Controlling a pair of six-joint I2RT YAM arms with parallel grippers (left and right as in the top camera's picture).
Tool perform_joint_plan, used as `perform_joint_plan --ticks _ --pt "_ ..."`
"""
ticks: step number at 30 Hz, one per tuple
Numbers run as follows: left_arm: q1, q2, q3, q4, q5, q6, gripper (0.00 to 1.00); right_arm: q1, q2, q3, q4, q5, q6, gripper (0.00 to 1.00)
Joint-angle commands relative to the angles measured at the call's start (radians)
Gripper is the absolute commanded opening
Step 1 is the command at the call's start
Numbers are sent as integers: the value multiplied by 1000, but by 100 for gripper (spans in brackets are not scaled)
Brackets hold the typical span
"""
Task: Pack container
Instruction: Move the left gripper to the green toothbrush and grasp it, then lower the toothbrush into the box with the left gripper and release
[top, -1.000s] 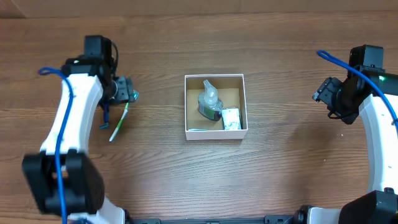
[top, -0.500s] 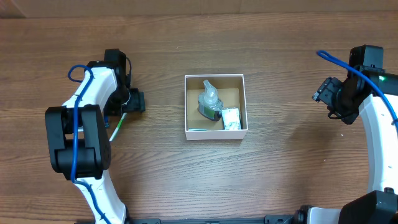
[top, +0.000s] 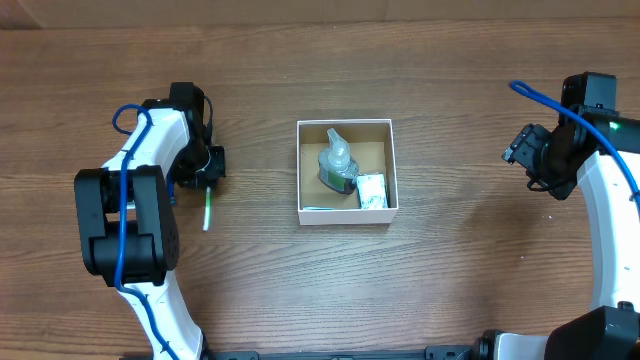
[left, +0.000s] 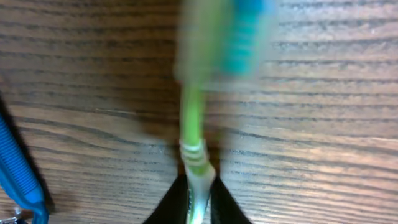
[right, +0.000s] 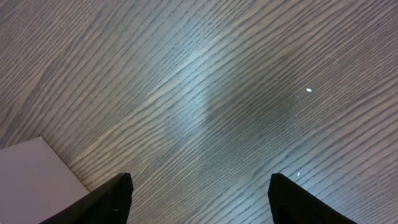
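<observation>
A green-and-white toothbrush lies over the wood left of centre, and my left gripper is shut on its middle. In the left wrist view the green handle runs up from my closed left gripper to a blurred blue-bristled head. The container, a white-walled square box with a brown inside, sits mid-table. It holds a clear pump bottle and a small white-green packet. My right gripper hangs open far right of it, and in its own view the right gripper has only bare wood between the fingers.
A blue object lies left of the toothbrush, mostly under my left arm in the overhead view. A white corner shows at the lower left of the right wrist view. The table is brown wood throughout.
My left arm swung in over the toothbrush and its jaws shut on the handle. The toothbrush turned from slanted to pointing straight toward the table's front. The right arm stayed still.
</observation>
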Motion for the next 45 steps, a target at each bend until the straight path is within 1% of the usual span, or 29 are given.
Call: perform_joint_plan --ticks 1,7,10,12,14,16,17,18,19,22,25,27,30,35,36,37,38,39,40,42,45 --pt "-3 20 -15 -10 11 0 4 0 -6 -2 4 -1 -3 72" --pt "-18 -6 -5 -11 11 -3 4 0 -6 -2 4 -1 -3 72" --pt "-40 -79 16 -13 12 -4 4 0 -6 -2 4 -1 -3 72" --pt "-80 -183 51 -14 12 -3 4 0 -6 -2 4 -1 -3 72" --pt "-158 -318 79 -6 11 2 4 0 -6 -2 5 -1 -3 72" --pt "-260 -422 85 23 7 37 4 0 -6 -2 9 -1 -3 72" --pt "-336 -472 85 45 -3 67 4 0 -6 -2 11 -1 -3 72" --pt "-439 -509 85 64 -46 100 4 0 -6 -2 12 -1 -3 72" --pt "-492 -516 85 68 -69 114 4 0 -6 -2 12 -1 -3 72" --pt "-645 -504 84 80 -104 188 4 0 -6 -2 12 -1 -3 72" --pt "-751 -438 83 114 -105 248 4 0 -6 -2 15 -1 -3 72" --pt "-769 -364 83 128 -105 263 4 0 -6 -2 14 -1 -3 72" --pt "-762 -259 83 133 -105 262 4 0 -6 -2 11 -1 -3 72" --pt "-758 -172 83 111 -105 262 4 0 -6 -2 11 -1 -3 72" --pt "-759 -170 83 103 -113 262 6 0 -6 -2 11 -1 -3 72" --pt "-759 -171 83 99 -124 262 17 0 -6 -2 11 -1 -3 72" --pt "-759 -171 84 93 -140 262 24 0 -6 -2 11 -1 -3 72" --pt "-759 -171 90 81 -149 262 25 0 -6 -2 11 -1 -3 72" --pt "-760 -171 105 62 -158 262 29 0 -6 -2 11 -1 -3 72" --pt "-760 -177 168 -6 -160 245 34 0 -6 -2 11 -1 -3 72" --pt "-760 -213 279 -104 -190 180 34 0 -6 -2 11 -1 -3 72"
